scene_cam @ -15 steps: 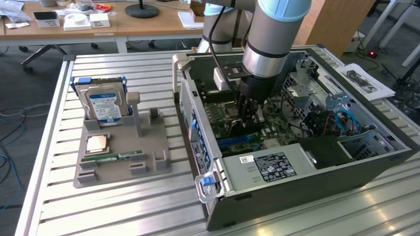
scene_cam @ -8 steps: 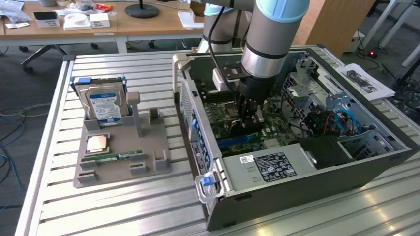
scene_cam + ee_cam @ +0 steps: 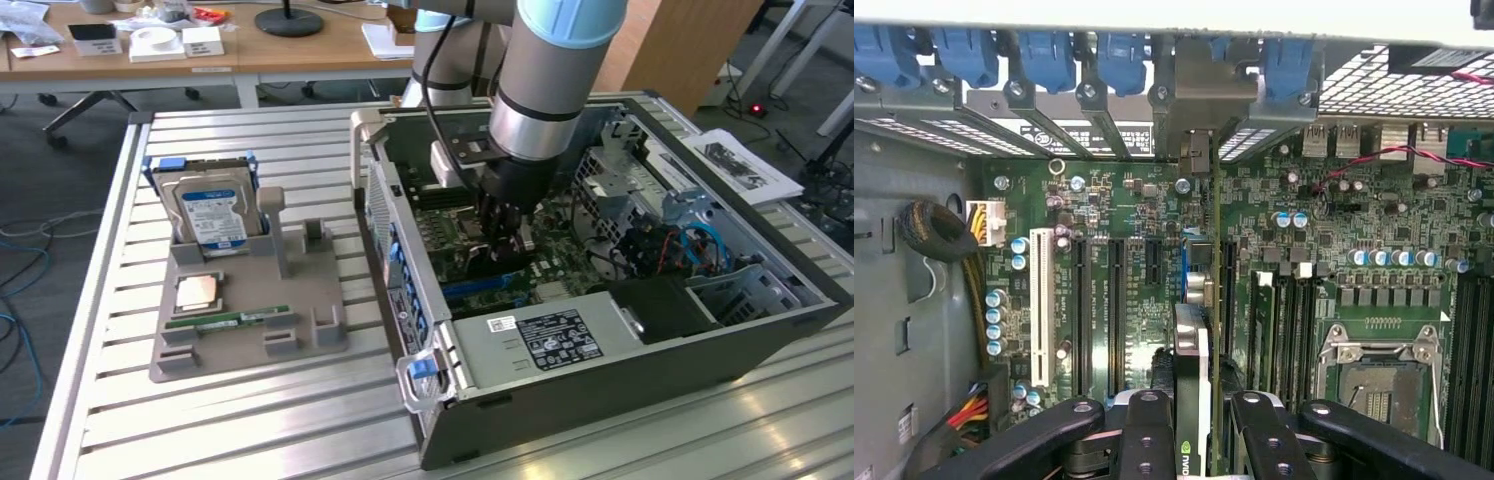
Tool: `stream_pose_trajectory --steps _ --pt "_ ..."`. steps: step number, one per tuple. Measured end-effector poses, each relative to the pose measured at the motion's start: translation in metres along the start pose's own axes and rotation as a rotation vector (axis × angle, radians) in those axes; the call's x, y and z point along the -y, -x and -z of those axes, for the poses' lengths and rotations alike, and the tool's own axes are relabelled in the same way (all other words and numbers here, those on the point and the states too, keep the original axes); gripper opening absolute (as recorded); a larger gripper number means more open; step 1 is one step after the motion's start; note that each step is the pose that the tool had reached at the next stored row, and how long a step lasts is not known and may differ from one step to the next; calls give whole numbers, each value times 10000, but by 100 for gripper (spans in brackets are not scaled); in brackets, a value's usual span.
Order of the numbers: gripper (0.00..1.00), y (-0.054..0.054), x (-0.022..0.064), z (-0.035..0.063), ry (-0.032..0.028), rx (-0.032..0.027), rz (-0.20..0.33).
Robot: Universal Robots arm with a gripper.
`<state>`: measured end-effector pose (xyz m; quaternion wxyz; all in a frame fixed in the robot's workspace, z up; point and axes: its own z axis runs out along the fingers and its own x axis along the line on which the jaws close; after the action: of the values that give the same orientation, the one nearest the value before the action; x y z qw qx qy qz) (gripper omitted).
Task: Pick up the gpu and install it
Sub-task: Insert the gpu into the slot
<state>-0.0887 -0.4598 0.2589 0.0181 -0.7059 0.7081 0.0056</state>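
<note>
Black jointed fingers (image 3: 1149, 430) are closed partway onto a thin gpu card (image 3: 1192, 350), dark on one face and green on the other, pinching it from both sides. The card stands on edge over the long expansion slots of the green motherboard (image 3: 1114, 200), inside the open grey computer case (image 3: 747, 330). Its far end points towards the blue slot latches (image 3: 1044, 55) on the rear wall. On the exterior view's left, a grey holder (image 3: 234, 345) on the slatted metal tabletop (image 3: 200, 430) carries an upright blue-labelled hard drive (image 3: 207, 215) and a flat green RAM stick (image 3: 240, 320).
</note>
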Motion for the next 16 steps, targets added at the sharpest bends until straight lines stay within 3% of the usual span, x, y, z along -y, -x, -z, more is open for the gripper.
stream_pose_trajectory --steps 16 --pt "27 -1 -1 -27 0 1 0"
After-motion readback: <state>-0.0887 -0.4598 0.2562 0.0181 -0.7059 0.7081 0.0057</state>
